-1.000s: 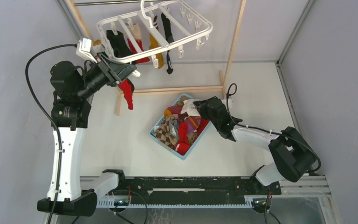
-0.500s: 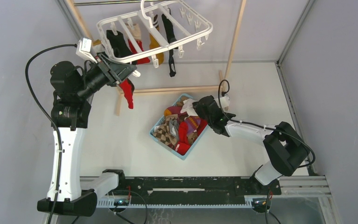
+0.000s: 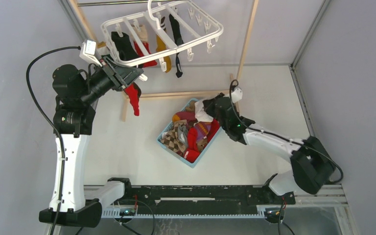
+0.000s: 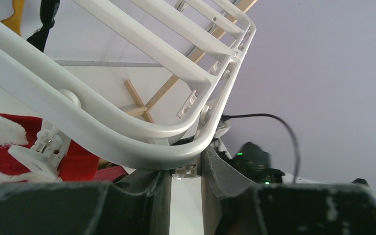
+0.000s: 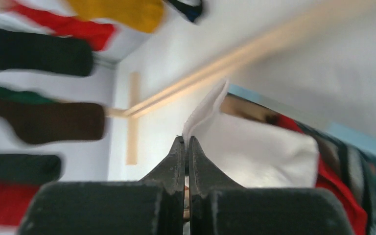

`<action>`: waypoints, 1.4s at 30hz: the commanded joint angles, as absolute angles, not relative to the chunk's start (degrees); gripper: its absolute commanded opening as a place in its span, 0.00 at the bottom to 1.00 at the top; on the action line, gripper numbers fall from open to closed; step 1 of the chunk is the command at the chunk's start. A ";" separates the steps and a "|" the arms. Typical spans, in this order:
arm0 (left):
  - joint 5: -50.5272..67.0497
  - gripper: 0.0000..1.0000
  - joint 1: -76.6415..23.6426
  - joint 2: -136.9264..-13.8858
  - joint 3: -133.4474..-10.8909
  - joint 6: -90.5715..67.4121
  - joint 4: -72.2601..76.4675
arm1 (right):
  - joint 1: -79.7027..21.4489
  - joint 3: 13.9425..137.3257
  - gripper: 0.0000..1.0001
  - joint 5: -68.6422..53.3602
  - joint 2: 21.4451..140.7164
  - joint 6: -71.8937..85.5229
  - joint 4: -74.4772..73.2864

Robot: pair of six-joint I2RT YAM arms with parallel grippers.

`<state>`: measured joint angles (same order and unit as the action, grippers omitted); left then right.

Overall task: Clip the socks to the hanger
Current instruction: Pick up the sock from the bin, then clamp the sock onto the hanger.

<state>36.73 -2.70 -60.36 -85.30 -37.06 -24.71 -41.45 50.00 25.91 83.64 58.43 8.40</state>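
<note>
While the left gripper (image 4: pixel 183 169) clamped the hanger (image 4: pixel 127 139) by its rim between narrow-set jaws, the right gripper (image 5: pixel 184 140) sat pinched shut on a white sock (image 5: pixel 254 147).

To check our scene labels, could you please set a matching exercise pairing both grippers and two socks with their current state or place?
1. left gripper
2. right gripper
3. mustard sock
4. argyle sock

A. lies in the light-blue basket
B. shut on a white sock
C. hangs from the hanger
D. grips the hanger's frame

Pairs: 1-D, 2-B, 3-C, 4-A.
</note>
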 commanded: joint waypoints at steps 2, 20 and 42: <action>40.27 0.01 -2.69 -58.89 -88.40 -35.71 -26.63 | -42.32 52.25 0.00 10.19 69.38 32.60 25.08; 43.25 0.01 -2.69 -58.94 -86.81 -36.34 -25.76 | -47.82 77.25 0.00 -49.21 73.36 14.19 5.46; 48.38 0.01 -2.67 -58.69 -85.32 -36.23 -24.52 | -42.26 98.95 0.00 -56.33 96.81 25.30 14.35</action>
<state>41.54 -2.46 -60.31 -85.30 -37.12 -23.86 -41.76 95.31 -59.09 97.93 24.82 11.86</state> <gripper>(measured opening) 0.272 0.014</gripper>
